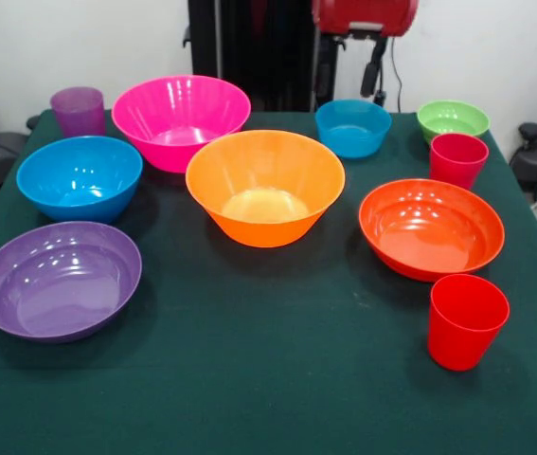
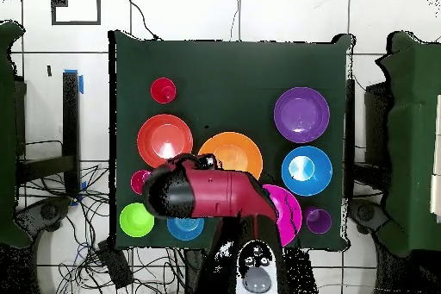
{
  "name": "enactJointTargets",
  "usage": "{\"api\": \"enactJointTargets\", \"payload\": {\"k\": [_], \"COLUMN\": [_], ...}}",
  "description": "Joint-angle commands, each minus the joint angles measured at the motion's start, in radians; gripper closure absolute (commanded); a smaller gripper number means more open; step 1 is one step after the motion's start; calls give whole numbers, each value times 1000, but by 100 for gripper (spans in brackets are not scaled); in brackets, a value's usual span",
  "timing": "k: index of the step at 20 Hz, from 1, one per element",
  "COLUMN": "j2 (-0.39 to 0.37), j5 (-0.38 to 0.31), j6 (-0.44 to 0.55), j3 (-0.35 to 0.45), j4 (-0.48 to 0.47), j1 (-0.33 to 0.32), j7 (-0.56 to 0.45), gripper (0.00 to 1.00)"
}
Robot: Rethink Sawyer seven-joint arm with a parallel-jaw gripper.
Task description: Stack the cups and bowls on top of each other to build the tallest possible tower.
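All bowls and cups stand apart on the green table; nothing is stacked. Pink bowl, orange bowl, red-orange bowl, purple bowl, medium blue bowl, small blue bowl and green bowl are all upright. One red cup stands by the green bowl. The other red cup is at the near right. The purple cup is at the far left. The gripper hangs at the top, above the small blue bowl. In the overhead view the red arm covers part of the pink bowl.
The robot's black pedestal stands behind the table's far edge. Cables lie on the floor beside the table. The near middle of the table holds no objects.
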Motion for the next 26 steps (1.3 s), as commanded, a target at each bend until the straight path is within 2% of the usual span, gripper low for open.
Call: {"api": "enactJointTargets", "payload": {"k": [1,6,11,16,26], "j2": [139,228,262,270,252], "j5": [-100,-109,-76,-18,41], "j6": [-45,-69,-59,-87,-31], "j3": [13,-42,-82,-68,-40], "j4": [-160,-246,-286,-265,-288], "j1": [4,52,98,89,76], "j7": [54,114,162,193,204], "gripper": [0,0,0,0,0]}}
